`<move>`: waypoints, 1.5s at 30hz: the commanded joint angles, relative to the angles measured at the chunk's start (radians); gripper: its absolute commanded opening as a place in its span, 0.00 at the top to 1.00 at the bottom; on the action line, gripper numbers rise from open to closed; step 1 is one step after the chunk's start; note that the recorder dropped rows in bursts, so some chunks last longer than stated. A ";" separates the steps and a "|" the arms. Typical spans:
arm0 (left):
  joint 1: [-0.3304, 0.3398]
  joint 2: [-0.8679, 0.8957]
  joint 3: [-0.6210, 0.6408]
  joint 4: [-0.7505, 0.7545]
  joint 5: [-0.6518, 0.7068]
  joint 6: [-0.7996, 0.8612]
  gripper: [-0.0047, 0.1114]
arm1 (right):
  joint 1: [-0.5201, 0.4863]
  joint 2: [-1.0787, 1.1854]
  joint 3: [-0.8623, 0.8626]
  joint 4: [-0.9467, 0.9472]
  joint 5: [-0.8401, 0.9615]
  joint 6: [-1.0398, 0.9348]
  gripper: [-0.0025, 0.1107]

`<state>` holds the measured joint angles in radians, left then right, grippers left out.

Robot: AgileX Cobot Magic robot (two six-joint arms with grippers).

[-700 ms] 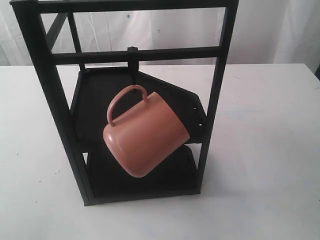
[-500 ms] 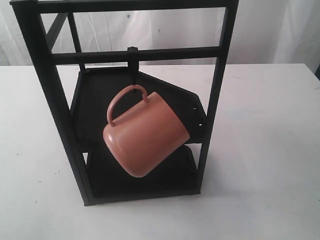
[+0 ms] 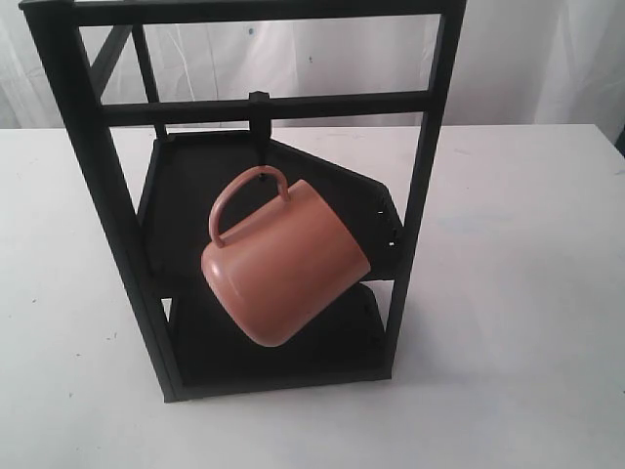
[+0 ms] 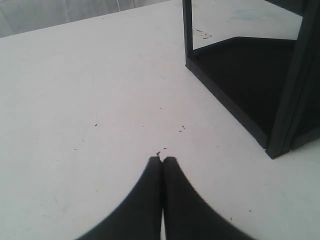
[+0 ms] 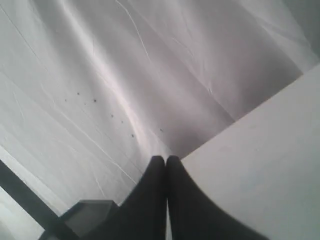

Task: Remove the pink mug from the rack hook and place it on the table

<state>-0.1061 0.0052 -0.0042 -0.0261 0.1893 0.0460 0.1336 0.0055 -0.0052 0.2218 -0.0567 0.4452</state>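
Observation:
The pink mug (image 3: 283,262) hangs tilted by its thin loop handle from the rack hook (image 3: 259,122), a short black peg under the crossbar of the black rack (image 3: 90,186). Its mouth faces away, up to the right. The rack stands on the white table (image 3: 518,293). Neither gripper shows in the exterior view. In the left wrist view my left gripper (image 4: 162,160) is shut and empty above the table, with the rack's base (image 4: 235,107) off to one side. My right gripper (image 5: 165,159) is shut too, holding nothing, pointed at a white curtain and the table's edge.
A creased white curtain (image 5: 125,75) hangs behind the table. The rack has two dark angular shelves (image 3: 322,186) behind and below the mug. Small dark specks (image 4: 181,129) dot the tabletop near the left gripper.

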 commanded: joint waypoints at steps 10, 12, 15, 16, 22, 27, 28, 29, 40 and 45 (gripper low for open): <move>0.001 -0.005 0.004 -0.003 0.001 0.003 0.96 | 0.125 -0.006 -0.311 -0.112 0.296 -0.019 0.98; 0.001 -0.005 0.004 -0.003 0.001 0.003 0.96 | 0.174 0.003 -0.380 -0.049 0.410 -0.158 0.98; 0.001 -0.005 0.004 -0.003 0.004 0.003 0.96 | 0.240 0.080 -0.462 0.136 0.623 -0.445 0.98; 0.001 -0.005 0.004 -0.003 0.004 0.003 0.96 | 0.256 0.108 -0.480 0.203 0.674 -0.518 0.98; 0.001 -0.005 0.004 -0.003 0.005 0.003 0.96 | 0.296 0.298 -0.535 0.474 0.797 -0.866 0.98; 0.001 -0.005 0.004 -0.003 0.005 0.003 0.96 | 0.296 0.452 -0.535 0.620 0.799 -1.075 0.77; 0.001 -0.005 0.004 -0.003 0.005 0.003 0.96 | 0.296 0.476 -0.535 0.656 0.792 -1.123 0.69; 0.001 -0.005 0.004 -0.003 0.005 0.003 0.96 | 0.296 0.504 -0.535 0.704 0.780 -1.190 0.59; 0.001 -0.005 0.004 -0.003 0.005 0.003 0.96 | 0.296 0.755 -0.550 1.091 0.759 -1.839 0.36; 0.001 -0.005 0.004 -0.003 0.005 0.003 0.96 | 0.296 0.861 -0.590 1.091 0.761 -1.885 0.36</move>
<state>-0.1061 0.0052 -0.0042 -0.0261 0.1906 0.0460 0.4283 0.8199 -0.5701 1.2950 0.7054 -1.3928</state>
